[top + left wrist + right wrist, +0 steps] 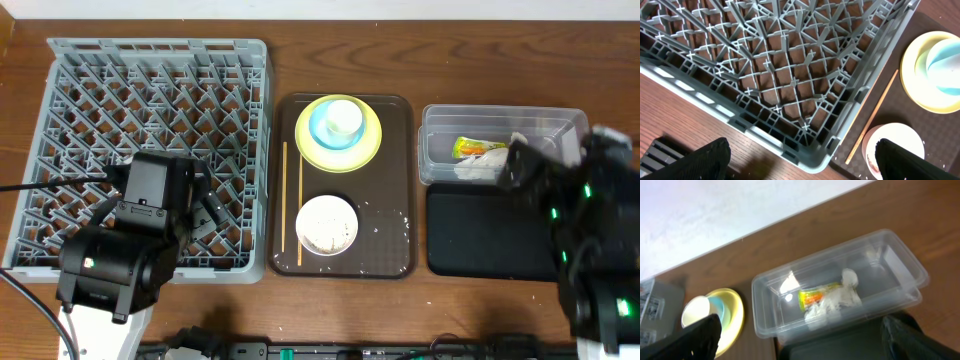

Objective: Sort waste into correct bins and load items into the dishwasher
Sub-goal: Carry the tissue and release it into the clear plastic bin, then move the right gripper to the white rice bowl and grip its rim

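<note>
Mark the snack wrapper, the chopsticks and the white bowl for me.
snack wrapper (812,299), right wrist view, orange printed middle.
chopsticks (285,195), overhead view, mid-shaft.
white bowl (327,224), overhead view, inner floor.

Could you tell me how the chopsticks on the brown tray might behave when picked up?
The chopsticks look thin and wooden, so they are probably stiff and very light. They lie flat on the brown tray, slightly apart, so one may roll or slip away when pinched. The tray's raised rim beside them could hinder a grasp.

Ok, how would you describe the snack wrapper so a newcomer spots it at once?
Right of the dark brown serving tray sits a clear tub, behind the black tray. Inside lies the wrapper, beside a white tissue; it alone is orange and green.
</note>
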You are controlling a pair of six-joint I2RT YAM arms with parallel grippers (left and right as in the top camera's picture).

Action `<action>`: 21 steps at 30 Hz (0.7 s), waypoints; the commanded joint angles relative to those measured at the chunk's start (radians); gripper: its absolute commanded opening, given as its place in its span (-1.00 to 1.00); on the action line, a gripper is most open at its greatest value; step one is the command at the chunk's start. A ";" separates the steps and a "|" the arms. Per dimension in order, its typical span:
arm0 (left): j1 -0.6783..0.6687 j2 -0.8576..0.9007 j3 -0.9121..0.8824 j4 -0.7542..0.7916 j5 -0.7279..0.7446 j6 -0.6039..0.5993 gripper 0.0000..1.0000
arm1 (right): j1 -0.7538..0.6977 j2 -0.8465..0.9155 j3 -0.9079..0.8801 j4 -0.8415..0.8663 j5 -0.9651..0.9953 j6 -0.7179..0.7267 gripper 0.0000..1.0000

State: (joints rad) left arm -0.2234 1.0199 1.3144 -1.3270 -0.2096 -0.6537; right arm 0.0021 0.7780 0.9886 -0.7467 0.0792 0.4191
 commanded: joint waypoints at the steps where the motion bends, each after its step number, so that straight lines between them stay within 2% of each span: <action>1: 0.006 -0.001 0.005 -0.001 -0.009 0.005 0.87 | -0.015 -0.073 0.005 -0.090 0.010 -0.028 0.99; 4: 0.006 -0.001 0.005 -0.001 -0.009 0.005 0.87 | -0.015 -0.109 0.005 -0.159 -0.078 -0.056 0.99; 8: 0.006 -0.001 0.005 -0.001 -0.009 0.005 0.87 | -0.010 -0.082 0.004 -0.220 -0.410 -0.251 0.92; 12: 0.006 0.000 0.005 -0.001 -0.009 0.005 0.87 | 0.024 0.032 0.005 -0.305 -0.359 -0.342 0.75; 16: 0.006 -0.001 0.005 -0.001 -0.009 0.005 0.87 | 0.091 0.188 0.006 -0.332 -0.425 -0.346 0.16; 17: 0.006 -0.001 0.005 -0.001 -0.009 0.005 0.87 | 0.153 0.266 0.006 -0.316 -0.451 -0.344 -0.10; 19: 0.006 0.000 0.005 -0.001 -0.009 0.005 0.87 | 0.228 0.336 0.006 -0.291 -0.453 -0.314 -0.17; 21: 0.006 -0.001 0.005 -0.001 -0.009 0.005 0.87 | 0.323 0.405 0.005 -0.243 -0.450 -0.277 -0.55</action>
State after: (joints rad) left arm -0.2234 1.0199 1.3144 -1.3270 -0.2096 -0.6540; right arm 0.1970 1.0927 0.9882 -1.0313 -0.3191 0.1184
